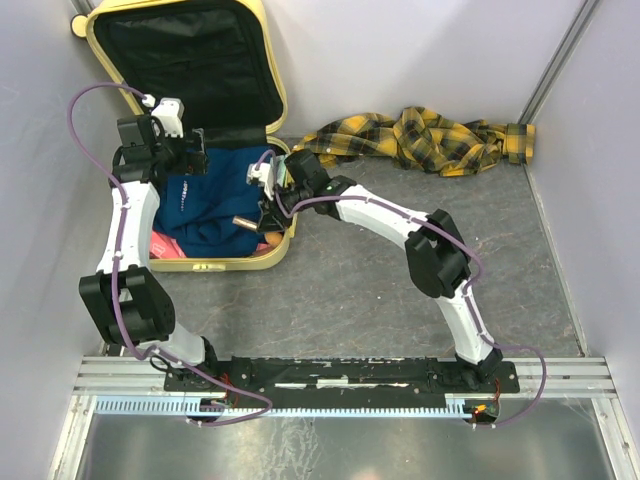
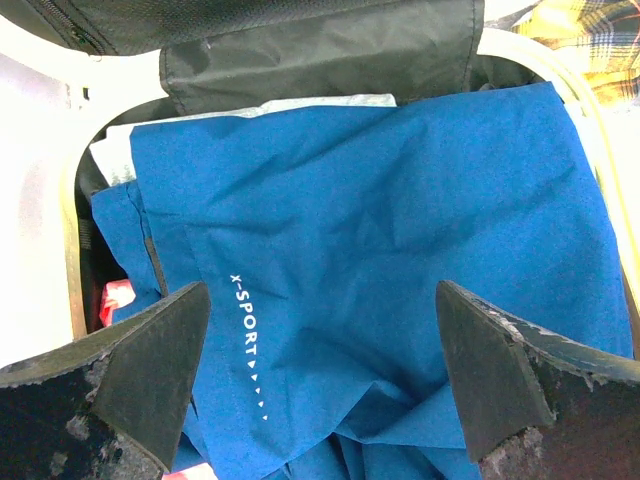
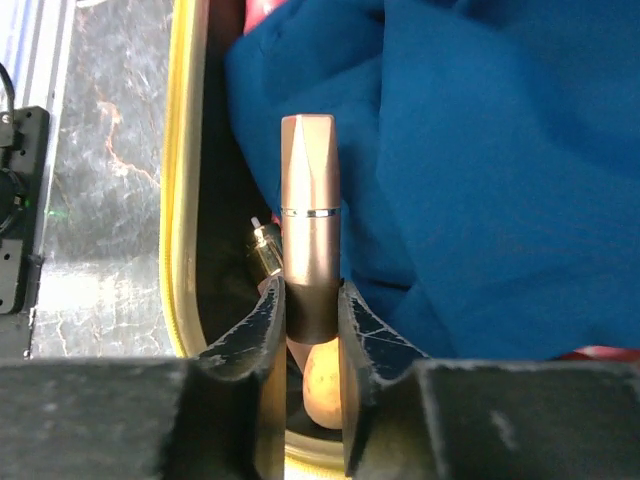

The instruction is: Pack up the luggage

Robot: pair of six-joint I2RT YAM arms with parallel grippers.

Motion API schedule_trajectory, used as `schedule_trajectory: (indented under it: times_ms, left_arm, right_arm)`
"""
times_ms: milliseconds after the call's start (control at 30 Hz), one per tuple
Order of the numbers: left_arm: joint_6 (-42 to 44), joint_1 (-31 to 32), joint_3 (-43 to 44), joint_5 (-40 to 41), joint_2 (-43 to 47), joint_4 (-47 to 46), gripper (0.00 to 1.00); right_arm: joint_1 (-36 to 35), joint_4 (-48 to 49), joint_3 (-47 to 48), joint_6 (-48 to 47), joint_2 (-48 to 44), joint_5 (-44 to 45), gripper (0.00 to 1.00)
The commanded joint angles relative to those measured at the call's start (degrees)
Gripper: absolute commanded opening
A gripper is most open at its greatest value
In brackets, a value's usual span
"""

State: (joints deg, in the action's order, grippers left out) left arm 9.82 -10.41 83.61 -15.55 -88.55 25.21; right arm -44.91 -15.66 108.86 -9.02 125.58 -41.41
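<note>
The large pale-yellow hard-shell suitcase lies open at the far left of the grey bench, with a blue sports garment inside. The right claw is clamped on a slim bronze metal tube, held just inside the suitcase rim beside the garment. The left claw hangs above the garment, jaws wide apart. Placing is judged the step in hand: the tube needs lowering into the gap, then release. 1 yellow-and-black plaid cloth lies on the bench, not yet packed.

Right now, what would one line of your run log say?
left gripper: open above blue garment | right gripper: shut on rose-gold tube inside luggage rim | lid: up | plaid cloth: outside luggage
</note>
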Motion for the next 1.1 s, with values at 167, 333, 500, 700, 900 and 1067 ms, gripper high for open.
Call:
schedule_trajectory:
  times_ms: [167, 333, 500, 700, 900, 1067]
  left_arm:
    - [2.80, 0.09, 2.96, -0.32, -0.23, 2.21, 0.99]
    - [5.22, 0.13, 8.73, -3.38, -3.12, 5.10, 0.99]
    - [4.33, 0.06, 14.74, -7.04, -4.72, -1.94, 0.99]
    - [-5.89, 0.06, 31.15, -10.06, -14.14, -9.44, 0.98]
    - [-23.22, 1.36, 43.83, -13.02, -23.71, -23.39, 0.90]
    - [-29.45, 5.42, 49.61, -13.58, -29.01, -27.48, 0.84]
  right_arm:
    - [-0.17, -0.77, 3.47, 1.00, -0.94, 3.20, 0.63]
    - [2.63, 3.80, 3.05, 10.04, -2.98, 1.46, 0.67]
    - [6.33, 7.61, 2.64, 15.64, -4.66, 1.83, 0.67]
    - [10.97, 9.49, -0.93, 17.96, -7.72, 3.54, 0.68]
    - [15.54, 7.57, -3.74, 18.02, -9.42, 5.06, 0.68]
    - [17.42, 6.81, -7.30, 15.78, -12.35, 7.37, 0.68]
